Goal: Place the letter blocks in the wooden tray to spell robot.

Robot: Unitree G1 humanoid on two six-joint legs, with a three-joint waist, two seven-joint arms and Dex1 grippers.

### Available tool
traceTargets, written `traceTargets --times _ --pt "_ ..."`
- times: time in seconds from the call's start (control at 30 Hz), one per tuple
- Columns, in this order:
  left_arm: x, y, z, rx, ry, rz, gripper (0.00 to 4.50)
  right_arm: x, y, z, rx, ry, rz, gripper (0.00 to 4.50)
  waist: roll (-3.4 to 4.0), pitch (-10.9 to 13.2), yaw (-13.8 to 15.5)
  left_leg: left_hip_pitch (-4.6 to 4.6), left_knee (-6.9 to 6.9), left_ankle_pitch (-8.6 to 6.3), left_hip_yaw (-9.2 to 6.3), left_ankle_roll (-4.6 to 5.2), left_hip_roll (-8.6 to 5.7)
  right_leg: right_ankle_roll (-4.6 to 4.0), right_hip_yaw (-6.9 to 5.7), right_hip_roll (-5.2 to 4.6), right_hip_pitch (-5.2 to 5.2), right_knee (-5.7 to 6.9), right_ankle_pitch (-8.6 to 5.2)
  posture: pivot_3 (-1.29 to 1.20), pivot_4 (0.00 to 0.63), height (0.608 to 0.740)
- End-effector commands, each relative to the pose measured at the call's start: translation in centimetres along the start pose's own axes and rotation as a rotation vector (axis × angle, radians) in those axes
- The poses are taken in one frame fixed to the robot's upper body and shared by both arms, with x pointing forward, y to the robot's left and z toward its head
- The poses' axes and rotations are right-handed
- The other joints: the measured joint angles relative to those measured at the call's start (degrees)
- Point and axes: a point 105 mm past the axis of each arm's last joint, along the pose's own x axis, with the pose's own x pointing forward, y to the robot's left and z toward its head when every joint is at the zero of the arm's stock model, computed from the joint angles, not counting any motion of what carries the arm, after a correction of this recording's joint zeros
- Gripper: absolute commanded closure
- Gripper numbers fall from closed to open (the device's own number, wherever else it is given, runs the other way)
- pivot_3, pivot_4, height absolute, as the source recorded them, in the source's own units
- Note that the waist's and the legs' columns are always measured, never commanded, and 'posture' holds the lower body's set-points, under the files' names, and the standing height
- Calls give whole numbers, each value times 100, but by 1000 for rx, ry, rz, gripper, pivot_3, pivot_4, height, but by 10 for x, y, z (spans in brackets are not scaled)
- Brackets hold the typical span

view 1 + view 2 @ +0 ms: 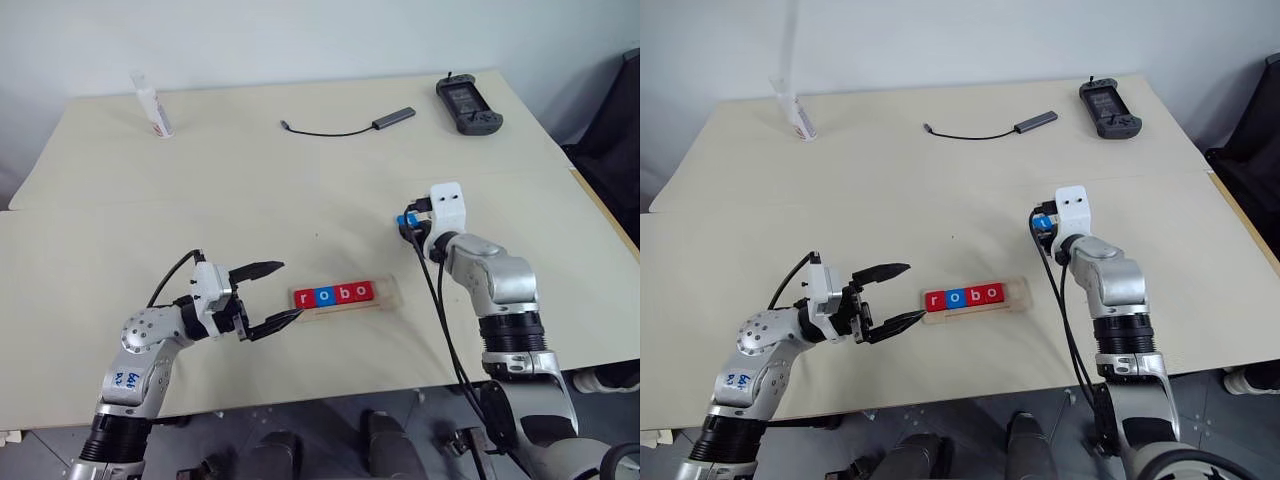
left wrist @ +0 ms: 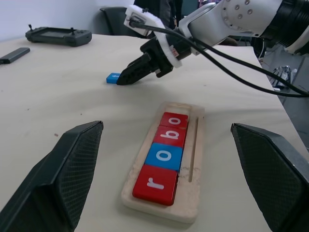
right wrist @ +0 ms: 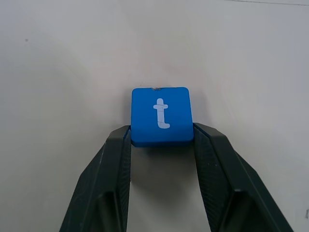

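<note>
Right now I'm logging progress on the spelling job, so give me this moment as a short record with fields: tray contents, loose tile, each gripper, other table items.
tray: wooden tray holds four tiles reading r, o, b, o, red, blue, red, red; the space past the last o is free
loose tile: blue t block flat on the table, apart from the tray
right gripper: fingers closed against the t block's two sides
left gripper: open, empty, beside the tray's r end
other items: handheld controller, cable with adapter, small bottle
</note>
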Motion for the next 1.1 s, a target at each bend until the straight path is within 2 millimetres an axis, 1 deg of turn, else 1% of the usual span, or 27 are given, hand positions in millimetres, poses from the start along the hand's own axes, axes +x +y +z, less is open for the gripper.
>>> traceTargets --times 0.03,0.17,0.27,0.33,0.43,0.53,0.6,0.63,0.67,0.77,0.83,0.9,0.97,1.03,1.1 --pt "1 0 5 35 -15 -18 0 -21 -3 10 -56 -31 27 3034 0 0 26 -1 0 0 -3 0 -2 0 -1 -2 0 -1 0 0 150 740" --pt "2 0 6 29 -20 -44 0 -52 -5 14 -65 -62 39 3034 0 0 27 -5 -2 -1 -6 2 -5 0 -1 -4 0 -5 0 0 150 740" --pt "7 -1 7 26 -36 -81 0 -83 5 -1 -73 -59 54 3034 0 0 56 -4 -6 -1 -9 2 0 0 -3 0 -1 -6 0 0 150 740" --pt "9 -4 8 21 -42 -109 0 -98 11 -17 -63 -27 54 3034 0 0 78 -5 -10 -2 -9 2 0 0 -3 -1 -1 -9 0 0 150 740" --pt "10 -8 8 9 -35 -146 0 -111 17 -38 -5 16 29 3034 0 0 88 -4 -7 -2 -4 3 -2 0 2 -2 0 -8 0 0 150 740" --pt "10 -9 6 4 -27 -163 0 -112 22 -49 33 36 6 3034 0 0 100 -2 -3 -2 -1 3 -2 0 4 -1 0 -9 0 0 150 740" --pt "11 -8 6 5 -25 -168 0 -110 22 -55 50 47 -3 2310 0 0 127 -1 -1 -2 0 2 -3 0 6 -1 0 -10 0 0 150 740" --pt "12 -8 6 6 -26 -168 0 -109 21 -55 42 47 -4 2073 0 0 147 0 -1 -2 1 2 -3 0 6 -1 0 -11 0 0 150 740" --pt "12 -7 6 8 -27 -168 0 -108 20 -54 38 47 -2 1731 0 0 152 0 0 -1 0 2 -4 0 6 -2 0 -12 0 0 150 740" --pt "14 -6 6 10 -28 -167 0 -111 17 -47 -9 40 42 713 0 0 159 0 -1 -2 -1 2 -4 0 5 -2 0 -12 0 0 150 740" --pt "15 -6 5 10 -27 -167 0 -115 12 -39 -77 29 108 26 0 0 163 0 -2 -2 -1 4 -8 0 5 -5 1 -13 0 0 150 740" --pt "15 -7 5 10 -26 -171 0 -119 6 -30 -192 17 193 26 0 1 166 0 -3 -2 -1 5 -8 0 3 -5 3 -17 0 0 150 740" --pt "16 -7 5 9 -27 -176 0 -124 3 -24 -388 6 325 26 0 1 167 -1 -5 -3 0 7 -7 1 1 -4 3 -22 0 0 150 740" --pt "16 -7 4 10 -27 -178 0 -130 6 -23 -591 -26 501 26 -4 2 164 0 -10 -3 7 8 -6 1 1 -3 5 -34 0 0 150 740" --pt "16 -7 3 11 -25 -178 0 -132 7 -26 -701 -42 658 26 -6 2 151 1 -9 -3 9 8 -2 3 -2 3 9 -42 1 0 150 740"
